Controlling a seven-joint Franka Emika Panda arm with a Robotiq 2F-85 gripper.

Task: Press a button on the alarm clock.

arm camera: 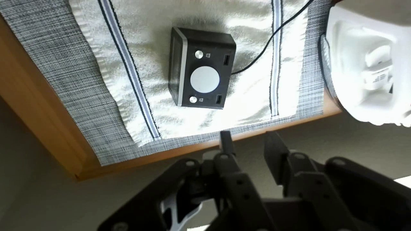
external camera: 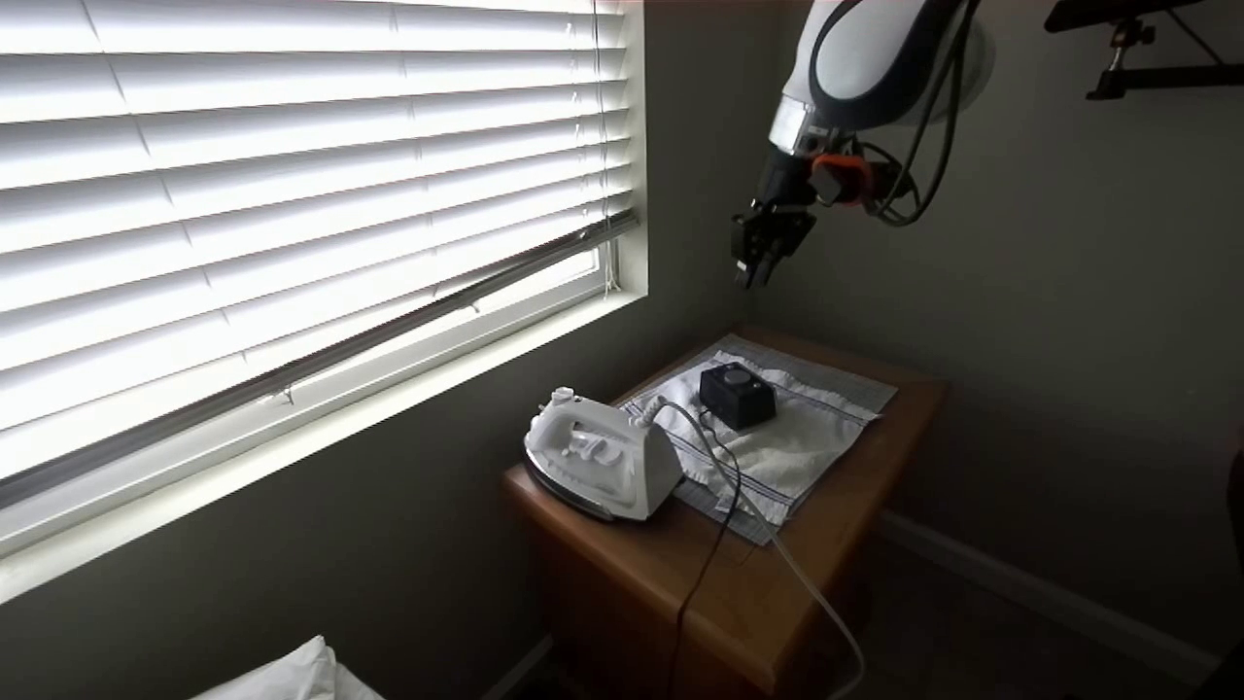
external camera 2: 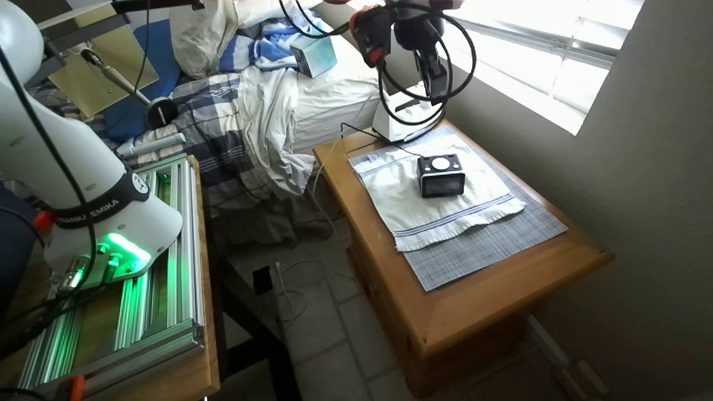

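- In an exterior view, your gripper (external camera: 754, 276) hangs higher than the table (external camera: 671, 544), well apart from the clock (external camera: 737, 397), which stands on the towel (external camera: 807, 449) with the iron (external camera: 598, 457) near it.
- In an exterior view, you see the towel lying on the mat (external camera 2: 479, 250) and the clock upright on top, its display (external camera 2: 443, 185) turned away from the iron.
- In the wrist view, your fingers (arm camera: 227, 144) are spread, a gap between their tips. The clock's top shows a big round button (arm camera: 205, 79) between two small buttons (arm camera: 199, 54); a cord (arm camera: 264, 50) leaves its back.
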